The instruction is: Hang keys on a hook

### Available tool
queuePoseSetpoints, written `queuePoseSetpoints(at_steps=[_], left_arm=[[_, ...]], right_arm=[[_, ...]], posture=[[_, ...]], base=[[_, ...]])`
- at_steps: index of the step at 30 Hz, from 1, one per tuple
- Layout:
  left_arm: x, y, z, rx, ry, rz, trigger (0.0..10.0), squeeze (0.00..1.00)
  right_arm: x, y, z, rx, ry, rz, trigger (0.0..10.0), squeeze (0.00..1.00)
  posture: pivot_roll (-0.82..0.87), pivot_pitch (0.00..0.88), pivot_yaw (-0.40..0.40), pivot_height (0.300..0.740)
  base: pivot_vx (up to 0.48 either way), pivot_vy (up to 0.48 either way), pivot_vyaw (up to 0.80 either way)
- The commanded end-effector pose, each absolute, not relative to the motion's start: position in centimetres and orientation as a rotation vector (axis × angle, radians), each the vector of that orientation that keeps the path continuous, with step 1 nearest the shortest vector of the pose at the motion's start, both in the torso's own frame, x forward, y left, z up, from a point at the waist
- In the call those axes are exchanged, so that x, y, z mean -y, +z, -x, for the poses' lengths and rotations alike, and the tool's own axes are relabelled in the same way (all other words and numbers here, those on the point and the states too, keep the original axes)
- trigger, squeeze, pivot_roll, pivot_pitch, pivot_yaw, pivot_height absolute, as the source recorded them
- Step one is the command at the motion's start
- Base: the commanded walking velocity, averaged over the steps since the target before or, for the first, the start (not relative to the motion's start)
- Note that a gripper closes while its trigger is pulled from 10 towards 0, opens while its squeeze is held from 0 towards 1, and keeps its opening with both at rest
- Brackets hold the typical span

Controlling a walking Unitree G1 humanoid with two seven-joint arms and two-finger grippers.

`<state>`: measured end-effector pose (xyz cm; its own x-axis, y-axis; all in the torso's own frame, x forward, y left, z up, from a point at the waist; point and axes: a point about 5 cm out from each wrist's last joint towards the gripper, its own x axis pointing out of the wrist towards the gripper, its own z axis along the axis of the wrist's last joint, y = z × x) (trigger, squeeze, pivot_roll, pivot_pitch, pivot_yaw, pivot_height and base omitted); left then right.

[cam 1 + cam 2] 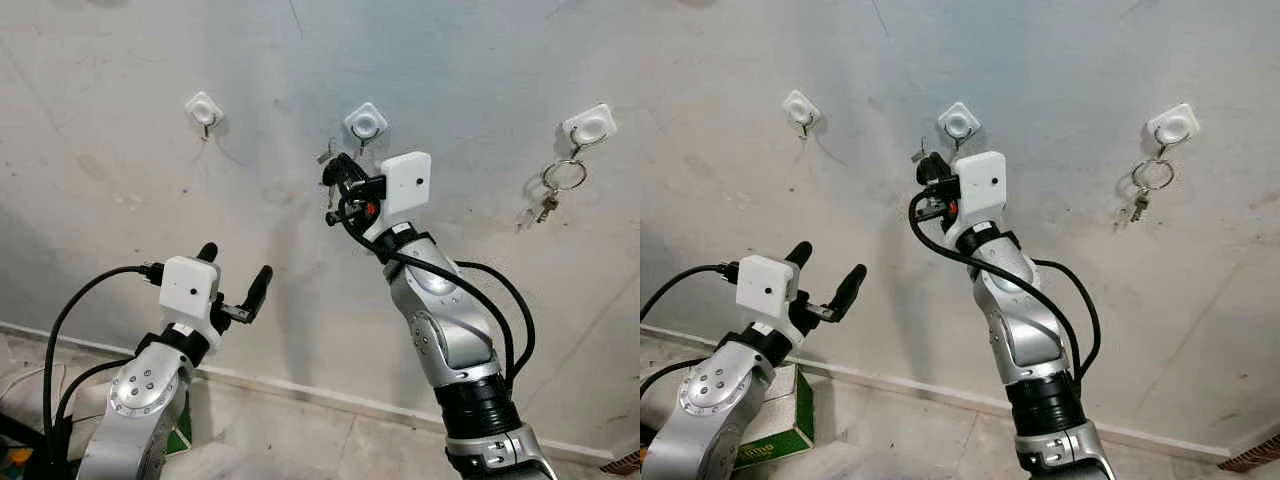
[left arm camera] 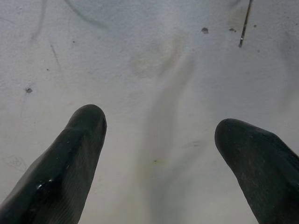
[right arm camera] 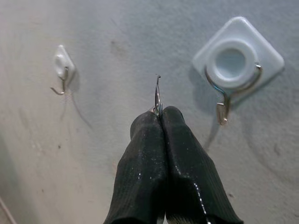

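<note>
Three white adhesive hooks are stuck on the grey wall: a left hook (image 1: 204,109), a middle hook (image 1: 366,123) and a right hook (image 1: 588,127). A second bunch of keys on a ring (image 1: 561,182) hangs from the right hook. My right gripper (image 1: 333,168) is raised to the wall just left of and below the middle hook (image 3: 236,63), shut on a thin metal key ring (image 3: 158,99) that sticks out edge-on past its fingertips. My left gripper (image 1: 237,264) is held low and to the left, open, facing bare wall, with nothing between its fingers (image 2: 70,158).
A white skirting strip (image 1: 300,388) runs along the foot of the wall above a pale floor. A green and white box (image 1: 780,425) lies on the floor at the lower left, beside black cables (image 1: 60,330).
</note>
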<state>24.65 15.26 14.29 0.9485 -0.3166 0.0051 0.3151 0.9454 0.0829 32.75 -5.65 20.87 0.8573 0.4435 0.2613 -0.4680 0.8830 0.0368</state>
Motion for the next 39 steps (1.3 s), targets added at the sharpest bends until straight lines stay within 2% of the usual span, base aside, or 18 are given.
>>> queuePoseSetpoints(at_steps=[1, 6, 11, 39], left_arm=[[-15.6, 14.5, -24.5, 0.021, -0.312, -0.099, 10.0, 0.00], [-15.2, 14.9, -24.5, 0.050, -0.353, -0.090, 10.0, 0.00], [-13.5, 16.1, -24.6, 0.122, -0.497, -0.141, 10.0, 0.00], [-13.1, 16.1, -25.1, 0.125, -0.503, -0.113, 10.0, 0.00]], right_arm=[[5.2, 21.7, -33.0, 0.277, 0.482, -0.125, 10.0, 0.00], [5.6, 21.6, -33.4, 0.274, 0.454, -0.131, 10.0, 0.00], [5.8, 21.3, -33.7, 0.262, 0.431, -0.135, 10.0, 0.00], [6.2, 20.7, -34.5, 0.217, 0.356, -0.231, 10.0, 0.00]], posture=[[0.13, 0.000, 0.076, 0.740], [0.13, 0.000, 0.076, 0.740], [0.13, 0.000, 0.073, 0.740], [0.13, 0.000, 0.073, 0.740]], base=[[0.000, 0.000, 0.00], [0.000, 0.000, 0.00], [0.000, 0.000, 0.00], [0.000, 0.000, 0.00]])
